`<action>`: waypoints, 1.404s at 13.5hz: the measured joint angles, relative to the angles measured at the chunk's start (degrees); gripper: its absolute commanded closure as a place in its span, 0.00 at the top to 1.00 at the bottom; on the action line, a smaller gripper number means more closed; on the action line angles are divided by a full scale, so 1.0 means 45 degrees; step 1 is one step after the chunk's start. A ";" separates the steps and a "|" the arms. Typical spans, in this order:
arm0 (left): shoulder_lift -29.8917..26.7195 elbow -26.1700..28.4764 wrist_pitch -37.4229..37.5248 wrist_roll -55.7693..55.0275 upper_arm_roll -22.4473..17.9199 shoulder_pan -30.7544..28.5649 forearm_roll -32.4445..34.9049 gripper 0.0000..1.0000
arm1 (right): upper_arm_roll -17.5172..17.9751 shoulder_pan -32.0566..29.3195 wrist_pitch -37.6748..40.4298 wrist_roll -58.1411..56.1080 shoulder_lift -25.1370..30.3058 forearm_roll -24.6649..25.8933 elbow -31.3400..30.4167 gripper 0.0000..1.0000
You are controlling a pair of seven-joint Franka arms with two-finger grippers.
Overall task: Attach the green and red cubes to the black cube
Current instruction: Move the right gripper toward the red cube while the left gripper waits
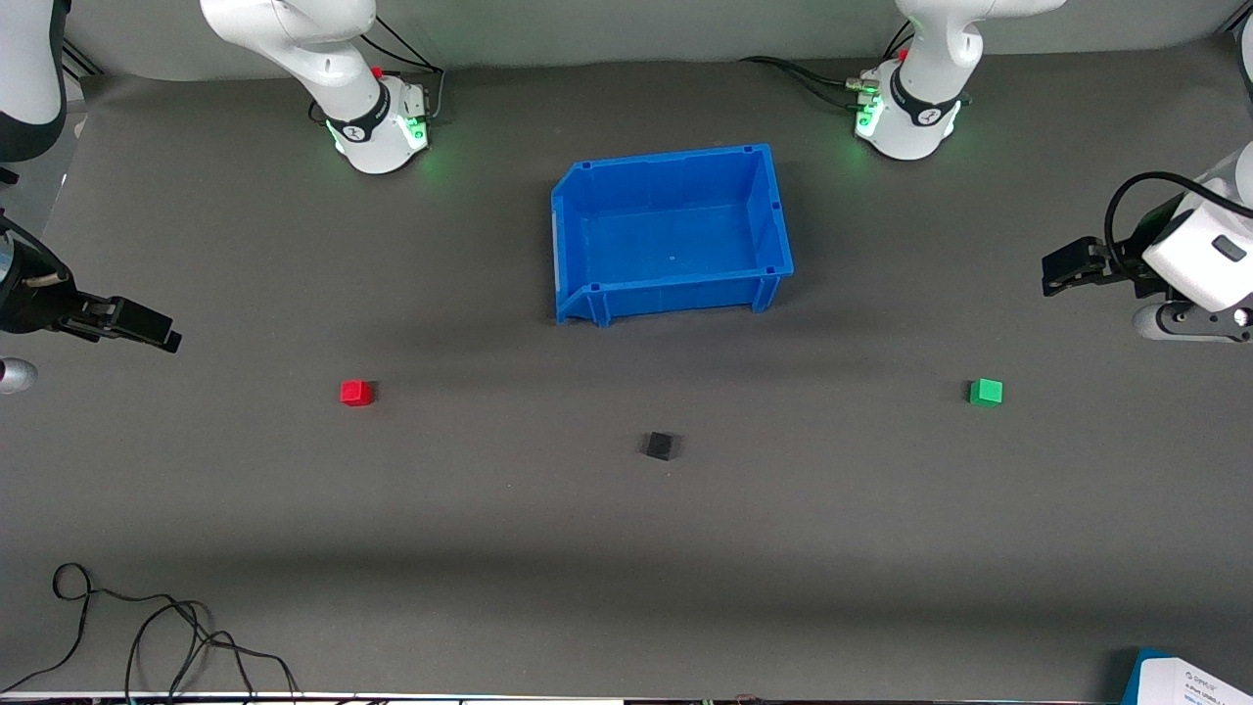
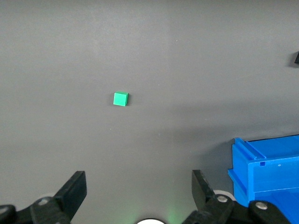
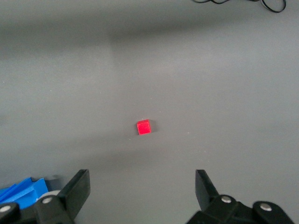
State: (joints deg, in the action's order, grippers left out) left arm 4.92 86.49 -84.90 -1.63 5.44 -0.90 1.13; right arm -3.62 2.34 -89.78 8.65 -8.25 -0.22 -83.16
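While the cubes lie apart, left gripper (image 2: 136, 191) and right gripper (image 3: 141, 189) hang wide open, holding nothing.

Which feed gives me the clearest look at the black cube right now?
The front view: the black cube sits whole on the table, nearer the camera than the blue bin. The left wrist view catches only a dark sliver at its edge; the right wrist view misses it.

The counter (image 1: 626, 548) is plain dark grey. On it lie a bright red cube (image 1: 356, 393), a bright green cube (image 1: 986, 392) and a matte black cube (image 1: 660, 446). The bin (image 1: 773, 211) is solid blue. Both arms' fingers (image 2: 74, 191) are black.
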 measured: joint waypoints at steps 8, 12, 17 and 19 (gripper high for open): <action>-0.0002 0.0000 -0.0001 0.0000 -0.0028 -0.0010 0.0002 0.99 | -0.0046 -0.0011 -0.0004 -0.0004 -0.0002 0.0000 0.0013 1.00; -0.0002 0.0001 -0.0001 0.0000 -0.0030 -0.0010 0.0002 1.00 | -0.0389 -0.0128 -0.0012 -0.0018 -0.0024 0.0000 0.0254 1.00; -0.0002 0.0000 -0.0013 0.0001 -0.0046 -0.0017 0.0005 1.00 | -0.0557 -0.0271 -0.0015 0.0315 -0.0710 0.0000 0.0346 1.00; -0.0002 0.0001 -0.0015 0.0000 -0.0060 -0.0018 0.0005 1.00 | -0.0584 -0.0313 -0.0017 0.1610 -0.1010 0.0000 0.0350 1.00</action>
State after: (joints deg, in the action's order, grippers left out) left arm 4.91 86.49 -84.97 -1.63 5.17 -0.98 1.16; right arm -6.25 0.93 -89.86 15.89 -12.79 -0.22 -81.59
